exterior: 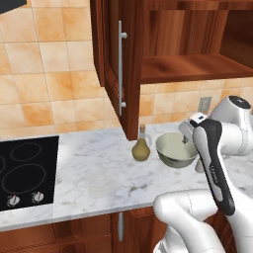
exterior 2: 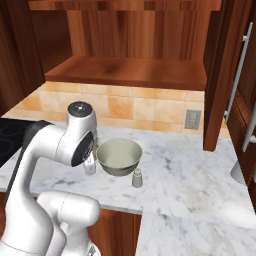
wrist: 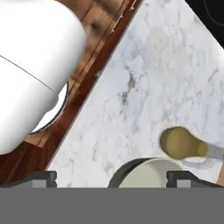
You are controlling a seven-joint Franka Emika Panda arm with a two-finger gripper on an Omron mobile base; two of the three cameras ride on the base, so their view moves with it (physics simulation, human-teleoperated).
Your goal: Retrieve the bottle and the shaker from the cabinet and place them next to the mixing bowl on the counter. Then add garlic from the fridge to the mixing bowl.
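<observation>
Bench point(exterior: 99, 173): white marble, grey veins; we note bottle, bowl and shaker all standing on it.
Bottle point(exterior: 141, 147): upright, just left of mixing bowl point(exterior: 175, 149) in left base view; also seen from above beside bowl rim in hand view point(wrist: 179, 143).
Shaker point(exterior 2: 137, 178): upright, just in front of bowl point(exterior 2: 119, 156), near bench edge.
Cabinet point(exterior: 116, 64): door open, shelf bare.
Fingers point(wrist: 112, 178): released, spread wide, holding nothing; we see them above bowl rim.
</observation>
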